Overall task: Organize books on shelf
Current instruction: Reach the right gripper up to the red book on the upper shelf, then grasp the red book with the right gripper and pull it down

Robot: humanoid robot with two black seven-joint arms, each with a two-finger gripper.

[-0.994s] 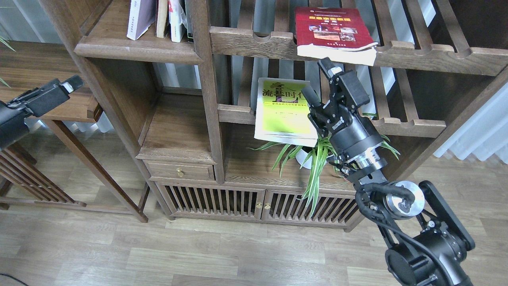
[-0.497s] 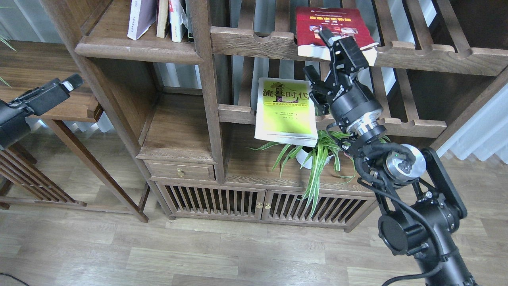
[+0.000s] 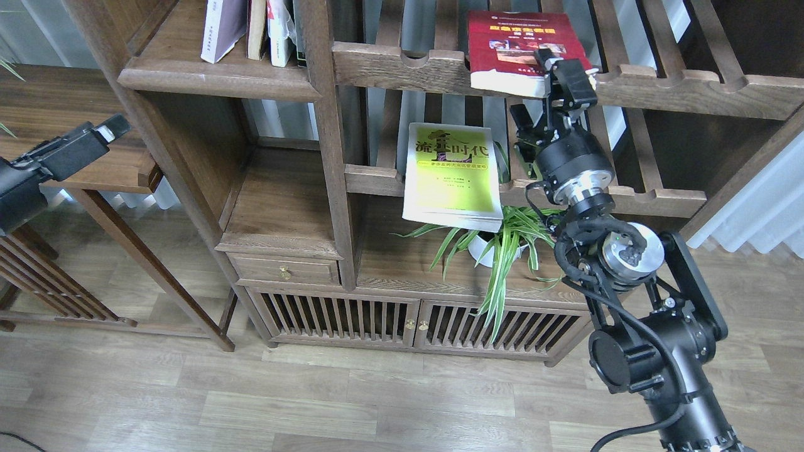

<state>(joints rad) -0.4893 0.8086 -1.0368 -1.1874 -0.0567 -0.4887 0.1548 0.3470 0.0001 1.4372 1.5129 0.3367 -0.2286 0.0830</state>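
The dark red book [image 3: 518, 44] lies flat on the upper slatted rack, its front edge hanging over the rail. My right gripper [image 3: 534, 88] is open at that book's front right corner, one finger over the cover and the other below the rail. The yellow-green book [image 3: 451, 172] lies on the middle slatted rack, overhanging its front. The pale lavender-white book [image 3: 221, 28] leans upright on the solid dark wood shelf [image 3: 217, 78] at the upper left. My left gripper [image 3: 110, 130] hangs far left, away from the bookcase; its fingers cannot be told apart.
Other upright books [image 3: 276, 31] stand beside the lavender one. A spider plant in a white pot [image 3: 502, 242] sits under the yellow-green book, close to my right arm. A wooden side table [image 3: 94, 169] stands at the left. A drawer and slatted doors are below.
My right gripper has moved at about the same height, from the red book's front edge to its front right corner. The left arm has barely moved.
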